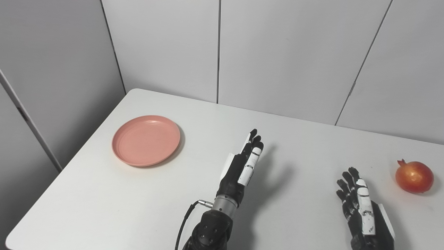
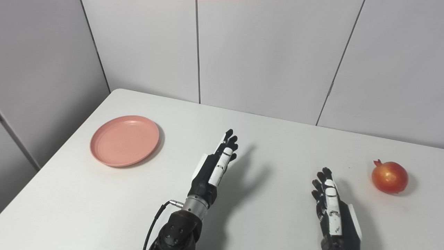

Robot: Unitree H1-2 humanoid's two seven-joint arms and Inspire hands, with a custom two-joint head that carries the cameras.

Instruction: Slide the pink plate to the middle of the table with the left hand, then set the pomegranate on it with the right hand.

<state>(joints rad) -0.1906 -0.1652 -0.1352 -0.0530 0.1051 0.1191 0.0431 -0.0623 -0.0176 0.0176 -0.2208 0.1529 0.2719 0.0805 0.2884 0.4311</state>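
Fingers of the black-and-white right hand (image 1: 362, 208), lower right, spread apart, holding nothing. Near frame centre, the left hand (image 1: 242, 166) hovers with straight, empty fingers. The round red pomegranate (image 1: 414, 176) rests far right on the white desk (image 1: 104, 205); the round pink plastic plate (image 1: 146, 140) lies upper left.

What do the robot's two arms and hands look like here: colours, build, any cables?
Both hands, left hand and right hand, are black with white plates along the fingers and white side panels. The left arm has a silver metal wrist ring, a black forearm and a thin black cable plugged in beside the ring.
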